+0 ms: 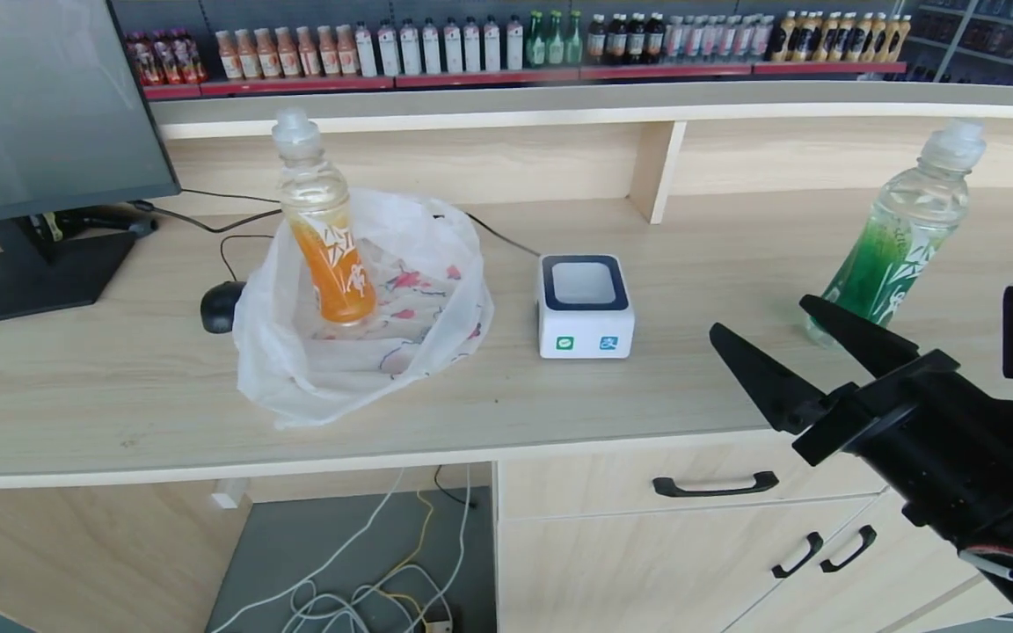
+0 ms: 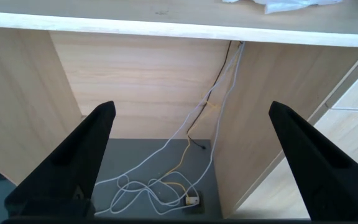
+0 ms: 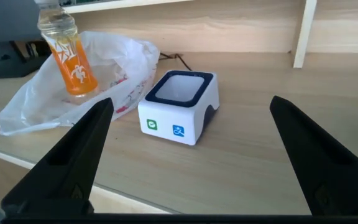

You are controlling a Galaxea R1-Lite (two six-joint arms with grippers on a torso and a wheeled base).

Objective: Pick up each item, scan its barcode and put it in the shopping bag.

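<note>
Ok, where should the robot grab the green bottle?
The green bottle stands upright on the counter; its body is round and wider than its neck. Probably grip the labelled middle, bringing the open right hand in level from the robot's side.

I get bright, even light from above across the counter (image 1: 120, 396), so shadows are soft: a faint one hugs the base of the scanner (image 1: 585, 305), and another lies under the shopping bag (image 1: 436, 290). The scanner's window shows pale glare and the monitor (image 1: 32, 97) a dull sheen. The recess (image 2: 135, 93) under the counter is dimmer. The head view bows the counter's long edges slightly.
</note>
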